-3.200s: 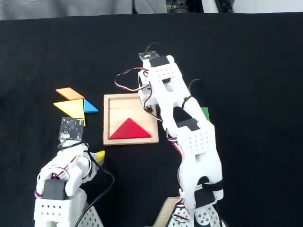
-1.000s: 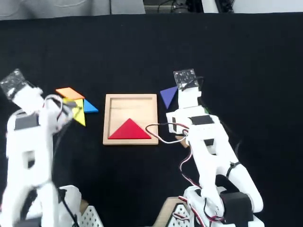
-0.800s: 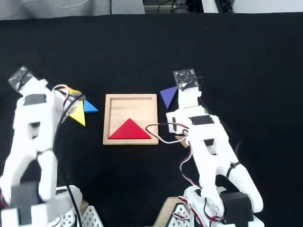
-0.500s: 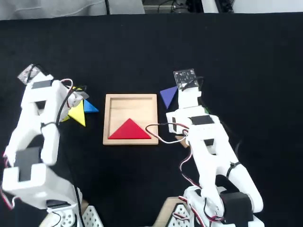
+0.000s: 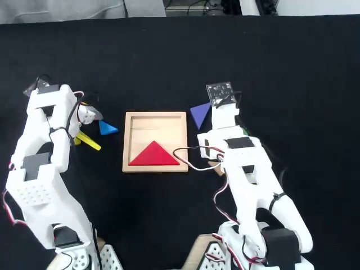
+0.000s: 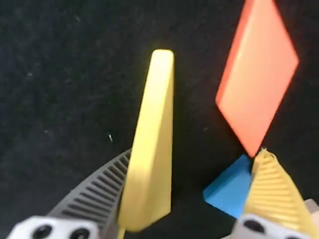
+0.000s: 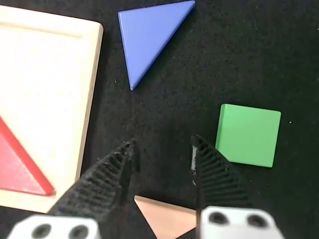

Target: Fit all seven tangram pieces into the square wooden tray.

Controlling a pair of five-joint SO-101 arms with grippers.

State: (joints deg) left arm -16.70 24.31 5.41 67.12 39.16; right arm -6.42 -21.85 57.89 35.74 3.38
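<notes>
— What is different from half a second ago?
— The yellow piece. It lay flat then, broad face up. Now it stands on its edge on the black cloth, leaning on one grey finger of the left gripper. The left arm has swung further in over the loose pieces. The right arm has not budged.
— Is the left gripper clamped on it?
— No, the jaws stand wide apart. The other finger sits over by the small blue triangle, near a corner of the orange parallelogram.
— And the right gripper?
— It points down at the cloth just outside the tray. Its fingers are parted with nothing between them, and the violet triangle, green square and tan triangle lie around it.
— The count?
— Seven pieces, one of each. Only the red triangle lies in the tray, at its near edge. Three lie loose on each side.
</notes>
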